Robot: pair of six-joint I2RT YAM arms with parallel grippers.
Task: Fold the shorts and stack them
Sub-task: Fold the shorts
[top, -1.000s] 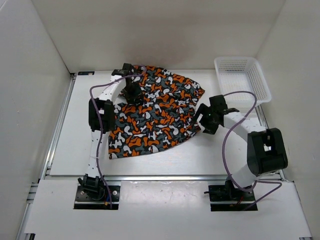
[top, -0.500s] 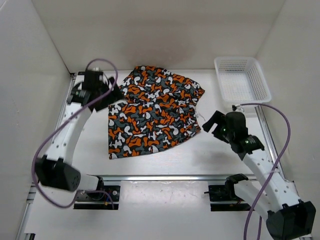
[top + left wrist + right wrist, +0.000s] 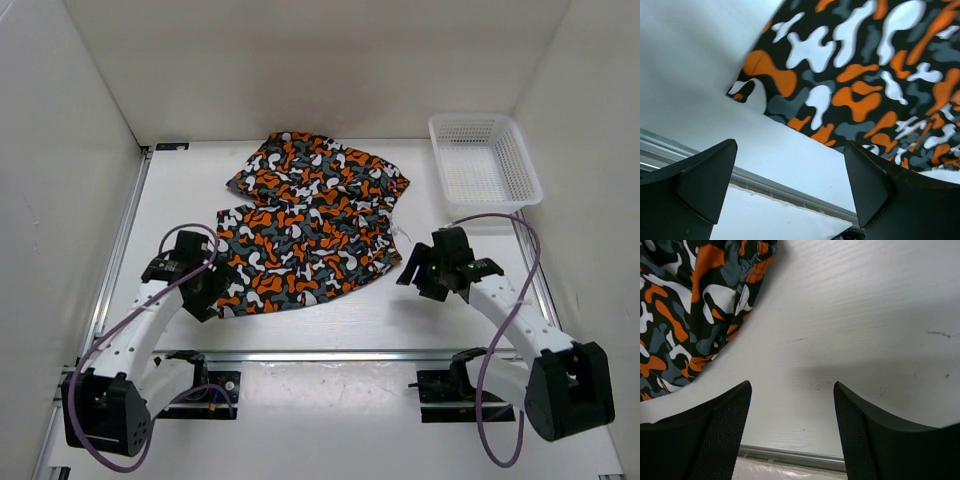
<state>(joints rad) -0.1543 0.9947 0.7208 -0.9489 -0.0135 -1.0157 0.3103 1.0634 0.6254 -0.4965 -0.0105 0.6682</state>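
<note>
Top view, upper middle of the frame: the shorts (image 3: 310,235) lying flat on the white desk (image 3: 170,220), unfolded-looking, with a notch in the left edge between an upper part and a lower part. Orange, black, grey and white blotches all over the fabric. Upper right corner of the same view: a white mesh basket (image 3: 486,119), well apart from the shorts.

Lower left of the top view: the left gripper (image 3: 215,290), just beside the lower left corner of the shorts. Left wrist view: the left gripper (image 3: 790,145) with jaws wide apart and nothing between them; the corner of the shorts (image 3: 865,65) in the upper right of that frame, apart from both black fingers (image 3: 700,180); bare desk (image 3: 690,60) on the left and a metal rail (image 3: 765,182) across the bottom.

Right middle of the top view: the right gripper (image 3: 412,270), near the lower right edge of the shorts, over bare desk. Right wrist view: the right gripper (image 3: 791,385) also with jaws wide and empty; the shorts (image 3: 685,315) only in the upper left of that frame, not touching the fingers (image 3: 705,435); scuffed white desk (image 3: 865,315) elsewhere.
</note>
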